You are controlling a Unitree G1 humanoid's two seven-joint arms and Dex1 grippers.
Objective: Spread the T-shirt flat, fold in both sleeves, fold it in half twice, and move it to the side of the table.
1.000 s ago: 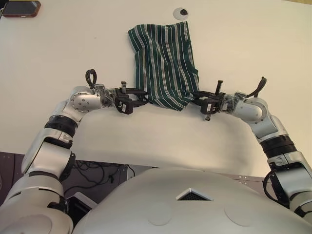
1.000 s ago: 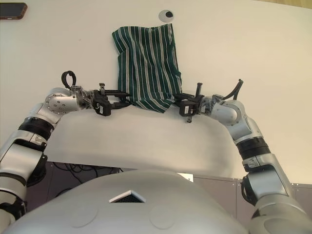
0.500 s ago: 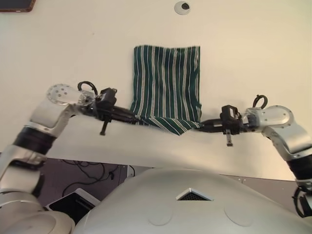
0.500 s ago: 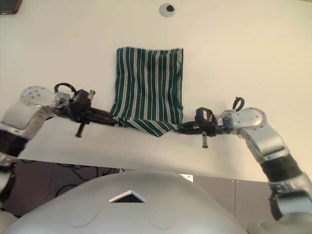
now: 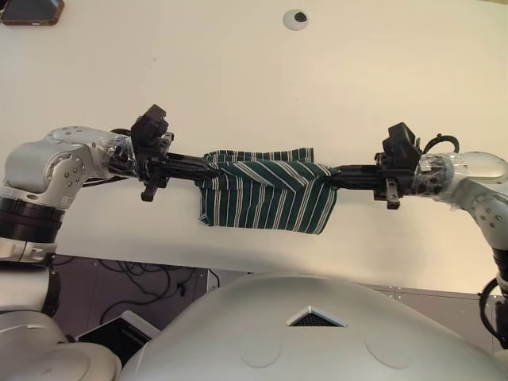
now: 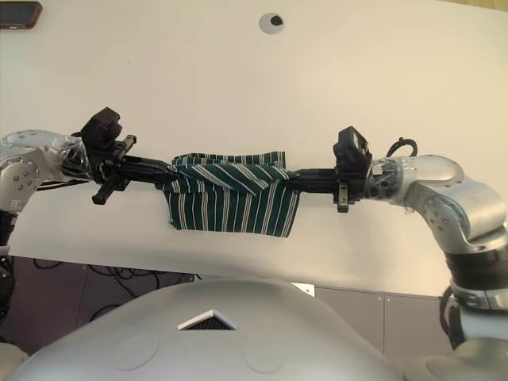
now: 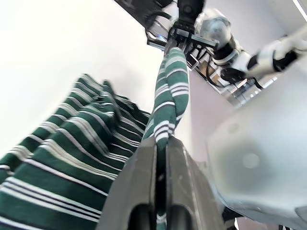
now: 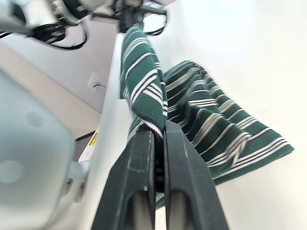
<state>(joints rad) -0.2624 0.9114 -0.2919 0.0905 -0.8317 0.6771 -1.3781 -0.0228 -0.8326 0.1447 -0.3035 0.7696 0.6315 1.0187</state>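
Judged to be midway through one of the half folds. Gripping the green striped T-shirt [image 5: 266,194] by two ends of one edge, with the left claw [image 5: 208,167] pinched closed on the cloth at one end and the right claw [image 5: 327,170] clamped on it at the other. Stretched taut between them into a rope-like top line, with the rest hanging below as a short doubled panel. No way to tell whether the lower hem brushes the white bench [image 5: 238,79] or hangs just clear of it.

Taking the round cable port [image 5: 295,19] in the bench as the landmark: found well apart from the port on the robot's side, a little to the port's left, close to the bench's near edge. Flanked by the claws, the left one further to the port's left, the right one to its right, both at about the same remove from it.

Probably done: spreading flat and tucking in both sleeves, going by the neat rectangular outline with no sleeve poking out. Cannot say whether this is the first or the second half fold.

Probably left: laying the held edge down to close this fold, perhaps one more fold, then shifting the bundle to the bench's side.

Nothing here in the way of containers; only a dark phone [image 5: 32,10], far to the port's left.
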